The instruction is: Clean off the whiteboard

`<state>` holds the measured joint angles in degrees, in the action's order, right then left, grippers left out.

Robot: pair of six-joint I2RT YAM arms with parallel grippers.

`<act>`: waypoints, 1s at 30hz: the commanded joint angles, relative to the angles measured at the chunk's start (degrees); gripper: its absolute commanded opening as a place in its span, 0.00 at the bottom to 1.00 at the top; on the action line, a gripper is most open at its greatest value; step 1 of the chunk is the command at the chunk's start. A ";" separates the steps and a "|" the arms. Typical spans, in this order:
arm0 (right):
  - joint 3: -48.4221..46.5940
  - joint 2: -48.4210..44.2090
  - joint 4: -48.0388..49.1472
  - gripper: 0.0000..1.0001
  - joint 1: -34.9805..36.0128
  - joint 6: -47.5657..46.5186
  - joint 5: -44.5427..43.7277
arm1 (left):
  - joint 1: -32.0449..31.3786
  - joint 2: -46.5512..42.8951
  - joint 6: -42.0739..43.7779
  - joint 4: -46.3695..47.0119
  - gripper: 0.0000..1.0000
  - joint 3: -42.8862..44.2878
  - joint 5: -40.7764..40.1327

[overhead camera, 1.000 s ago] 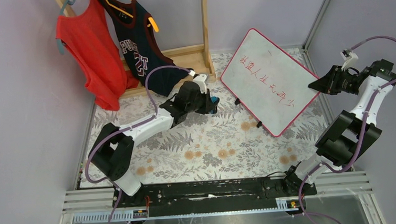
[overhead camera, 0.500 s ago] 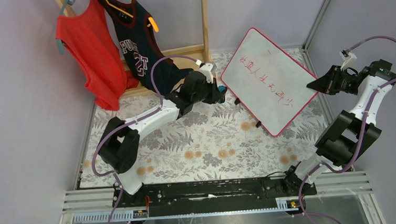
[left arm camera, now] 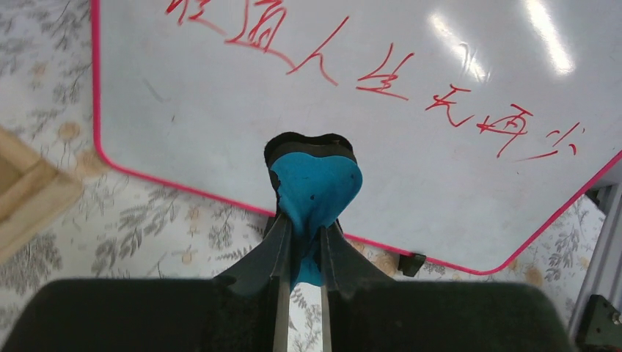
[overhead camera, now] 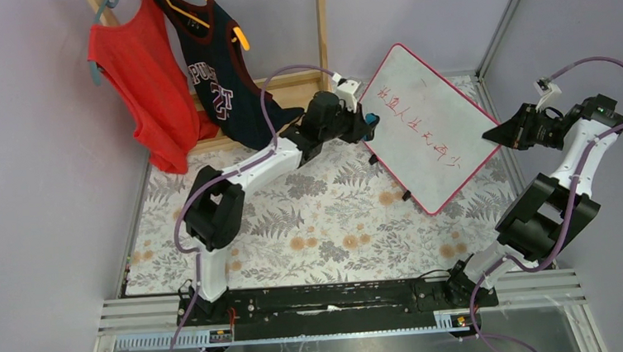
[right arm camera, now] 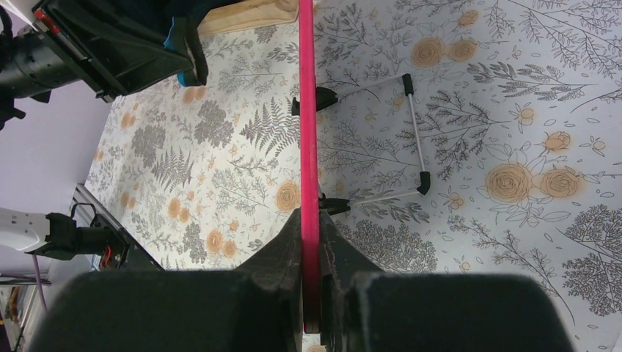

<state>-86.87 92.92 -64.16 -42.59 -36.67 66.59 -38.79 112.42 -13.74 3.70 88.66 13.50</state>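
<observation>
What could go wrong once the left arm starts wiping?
1. The left tool pinches the blue eraser by one end, and the eraser is visibly buckled. Wiping pressure could twist it or pull it out.
2. The right tool clamps only the thin pink frame of the whiteboard, which stands on a light wire stand. A push at the opposite edge could pivot or tip the board.

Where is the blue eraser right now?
In the top view, the blue eraser is pinched in the left gripper at the whiteboard's left edge, near the wooden rack.
</observation>
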 commanded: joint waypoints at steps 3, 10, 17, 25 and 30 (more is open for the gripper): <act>-2.85 -1.78 -3.37 0.00 0.13 -3.50 -1.92 | 0.38 4.40 7.41 6.30 0.00 7.30 9.63; -3.63 -2.18 -4.46 0.00 0.14 -4.32 -2.34 | -5.08 5.36 8.15 6.48 0.00 8.57 8.99; -3.83 -1.87 -4.73 0.00 0.14 -4.55 -2.34 | -12.42 8.25 5.63 5.65 0.00 11.08 3.75; -2.90 -2.05 -5.14 0.00 0.21 -5.25 -2.20 | -19.07 11.09 2.33 6.95 0.00 12.54 -2.56; -2.26 -2.13 -5.18 0.00 0.18 -5.60 -2.31 | -20.48 12.86 0.39 7.89 0.00 14.33 -3.47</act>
<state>-88.23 92.92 -68.25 -42.61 -39.48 65.63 -58.54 124.01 -11.40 6.90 99.50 12.60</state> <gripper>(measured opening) 0.122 0.110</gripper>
